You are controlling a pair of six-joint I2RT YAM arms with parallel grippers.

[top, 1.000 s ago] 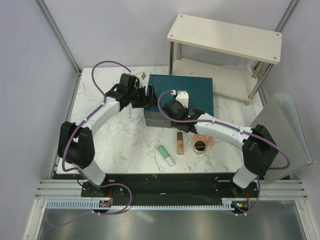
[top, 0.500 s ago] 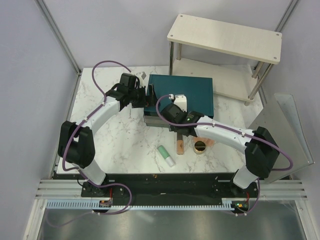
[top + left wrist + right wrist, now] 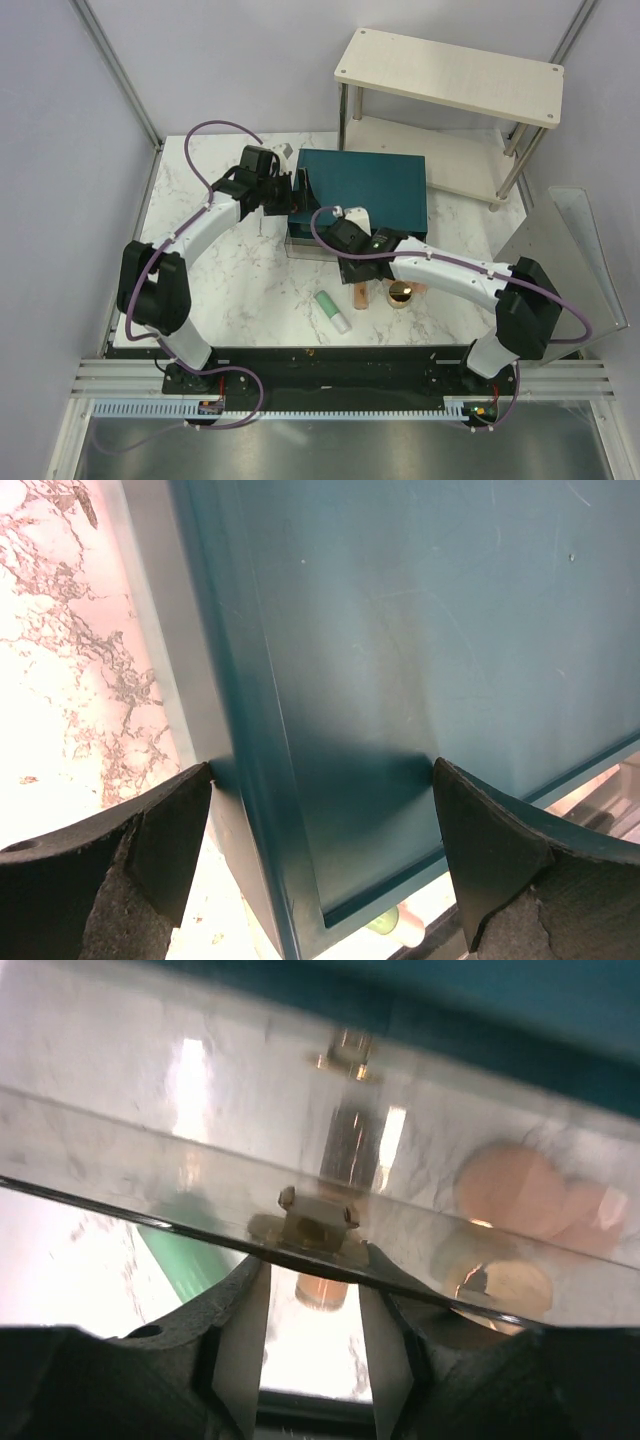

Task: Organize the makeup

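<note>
My right gripper [image 3: 350, 265] [image 3: 315, 1265] is shut on the small gold handle [image 3: 315, 1222] of the clear drawer [image 3: 300, 247] at the front of the teal box [image 3: 375, 185]. On the table in front lie the makeup items. They are a mint-green tube [image 3: 333, 311] [image 3: 185, 1245], a peach-tan tube [image 3: 358, 296] [image 3: 322, 1290], a gold-rimmed compact [image 3: 401, 294] [image 3: 500, 1285] and peach-pink pads [image 3: 510, 1185]. At the box's front left corner, my left gripper [image 3: 296, 195] [image 3: 322, 780] stands open, its wide jaws straddling that corner with both fingers against it.
A white two-tier shelf [image 3: 450, 65] stands at the back right. A clear panel [image 3: 570, 260] leans at the right edge. The marble table [image 3: 230, 290] shows to the left of the makeup.
My right gripper has moved towards the near edge with the handle, and the clear drawer has slid out of the box. It now hangs over the peach-tan tube. The left arm has not moved.
</note>
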